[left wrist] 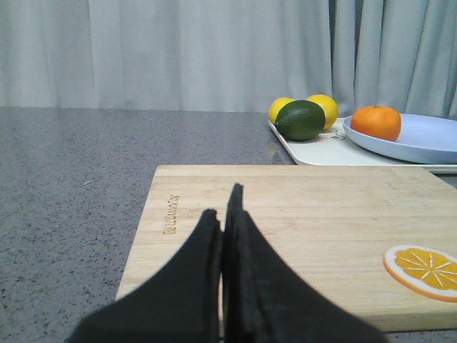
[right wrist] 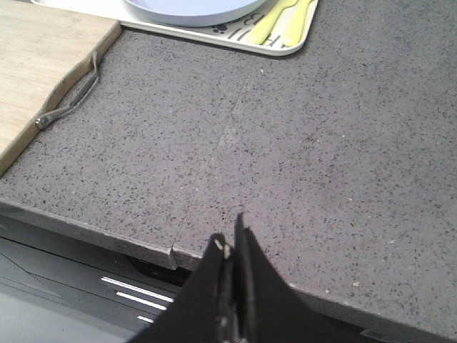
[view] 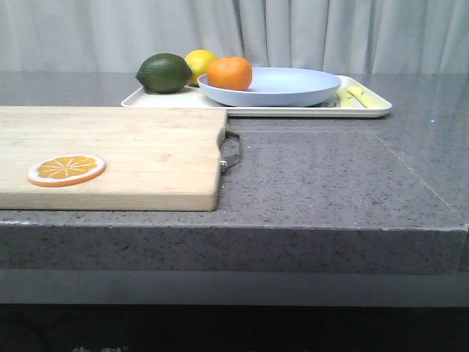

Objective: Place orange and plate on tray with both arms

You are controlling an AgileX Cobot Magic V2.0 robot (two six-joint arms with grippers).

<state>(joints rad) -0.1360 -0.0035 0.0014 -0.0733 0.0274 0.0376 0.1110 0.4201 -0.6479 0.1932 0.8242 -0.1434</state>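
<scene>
The orange (view: pixel 229 73) lies in the left part of the pale lavender-blue plate (view: pixel 286 89). The plate rests on the cream tray (view: pixel 256 111) at the back of the counter. The orange (left wrist: pixel 376 122), the plate (left wrist: pixel 428 139) and the tray (left wrist: pixel 321 151) also show in the left wrist view. The plate's edge (right wrist: pixel 193 11) and the tray's corner (right wrist: pixel 285 44) show in the right wrist view. My left gripper (left wrist: pixel 223 207) is shut and empty, low over the near end of the cutting board. My right gripper (right wrist: pixel 230 236) is shut and empty at the counter's front edge. Neither gripper shows in the front view.
A light wooden cutting board (view: pixel 132 154) with a metal handle (view: pixel 231 150) lies front left and bears an orange slice disc (view: pixel 67 170). A dark green avocado (view: pixel 164 72) and a yellow lemon (view: pixel 200 64) sit on the tray's left end. Pale yellow cutlery (view: pixel 355 96) lies at its right end.
</scene>
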